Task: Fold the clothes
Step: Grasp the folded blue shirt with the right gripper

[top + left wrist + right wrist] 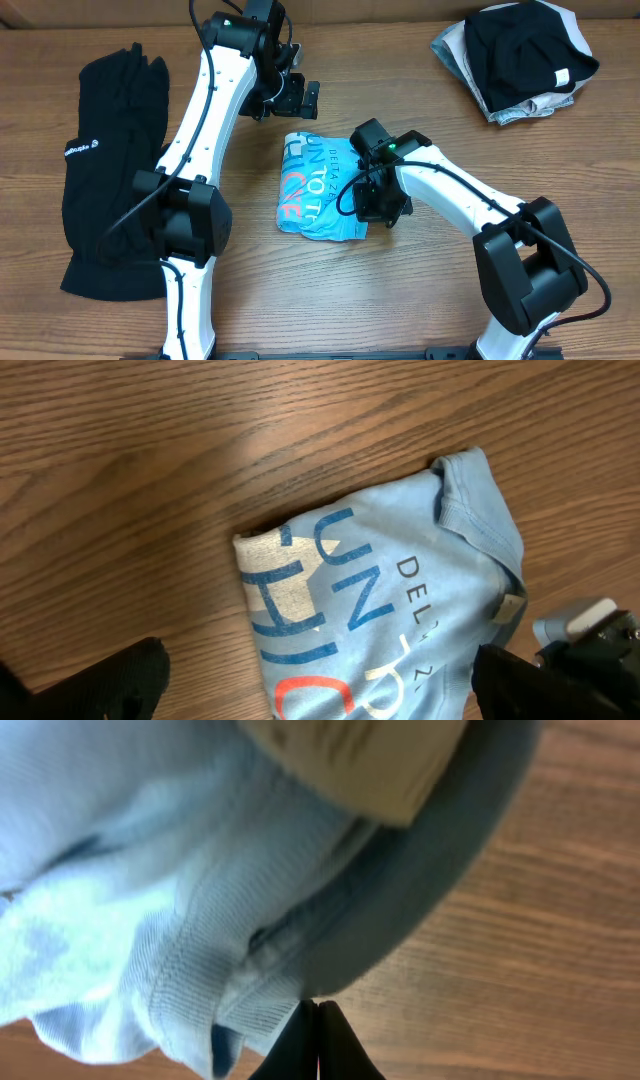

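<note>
The left gripper (308, 97) hovers, fingers (110, 680) apart; the right gripper (318, 1035) is pinched closed.

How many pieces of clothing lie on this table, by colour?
Light blue T-shirt: 1
Black garments: 2, a loose black garment at left, a folded black garment topping the corner pile
Grey pieces under it: at least 1
Total: at least 4

Overhead straight down — both wrists close over T-shirt (380, 610)

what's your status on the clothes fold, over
Left gripper open, off the cloth. Right gripper shut at edge of light blue T-shirt, folded compact. Black garment loose at left.
</note>
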Controlling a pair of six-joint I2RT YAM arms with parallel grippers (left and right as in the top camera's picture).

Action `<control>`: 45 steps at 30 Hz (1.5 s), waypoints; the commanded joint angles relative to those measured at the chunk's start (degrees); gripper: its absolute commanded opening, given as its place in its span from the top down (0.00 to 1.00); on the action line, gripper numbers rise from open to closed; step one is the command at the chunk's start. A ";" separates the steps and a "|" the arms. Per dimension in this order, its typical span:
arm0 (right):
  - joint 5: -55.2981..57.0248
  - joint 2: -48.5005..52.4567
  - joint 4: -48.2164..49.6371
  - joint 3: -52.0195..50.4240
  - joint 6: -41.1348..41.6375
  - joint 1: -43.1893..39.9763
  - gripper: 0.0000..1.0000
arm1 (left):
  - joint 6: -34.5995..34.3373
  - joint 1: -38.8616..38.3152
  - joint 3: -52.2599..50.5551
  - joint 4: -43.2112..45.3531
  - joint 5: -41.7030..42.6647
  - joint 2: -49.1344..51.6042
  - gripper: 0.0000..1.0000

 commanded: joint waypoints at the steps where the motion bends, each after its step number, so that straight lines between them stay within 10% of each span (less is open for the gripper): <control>1: -6.03 -0.15 -0.76 0.15 1.42 -1.38 0.96 | 1.11 -0.15 1.36 -0.24 -2.08 0.31 0.00; 4: -10.40 -0.15 -0.31 0.20 3.56 -3.63 0.94 | 1.11 -0.15 1.36 -0.57 -3.58 0.31 0.00; 9: -17.64 -0.15 4.76 0.22 4.81 -8.15 0.42 | 1.11 -0.13 1.36 -0.66 -5.84 0.31 0.00; 17: -15.39 -0.13 11.82 0.20 9.16 -12.72 0.21 | 1.14 -0.11 1.36 -0.83 -5.88 0.31 0.00; 33: -16.48 6.36 18.82 0.20 17.18 -6.56 0.28 | 1.14 -0.11 1.36 -1.66 -8.87 0.31 0.00; 42: -18.97 9.49 29.62 0.20 22.88 -0.79 0.93 | 1.14 -0.11 1.36 -1.70 -9.09 0.31 0.00; 45: -23.19 9.49 33.88 0.26 22.69 -1.44 0.96 | 1.11 -0.11 1.36 -1.68 -10.38 0.31 0.00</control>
